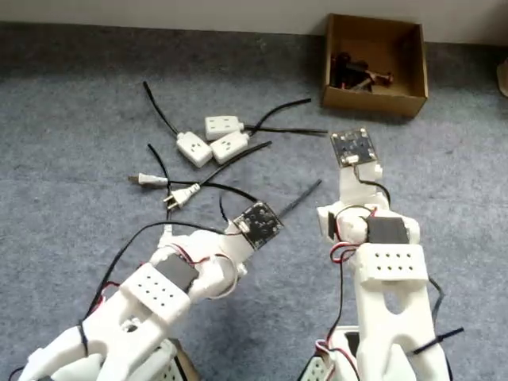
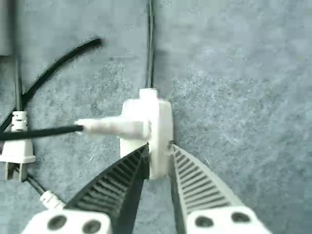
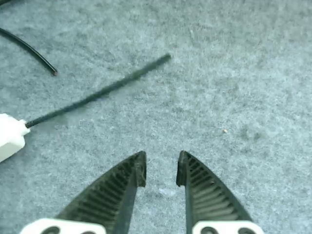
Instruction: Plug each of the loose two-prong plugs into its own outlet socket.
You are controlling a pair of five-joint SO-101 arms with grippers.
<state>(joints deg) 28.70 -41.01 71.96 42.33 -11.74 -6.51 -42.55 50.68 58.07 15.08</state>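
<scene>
Gripping a white socket by its end, the left fingers are closed on either side of it, near the middle of the table. A plug sits pressed against the socket's face; its prongs cannot be seen. The socket's cord runs straight away from the fingers. The right fingers are slightly parted and hold nothing. They hang over grey table surface toward the right side, with a black lead lying ahead of them, not touching. Three more sockets cluster close together toward the far edge. Two loose plugs lie left of the middle, just ahead of the left arm. A box stands at the far edge toward the right corner, just beyond the right arm.
</scene>
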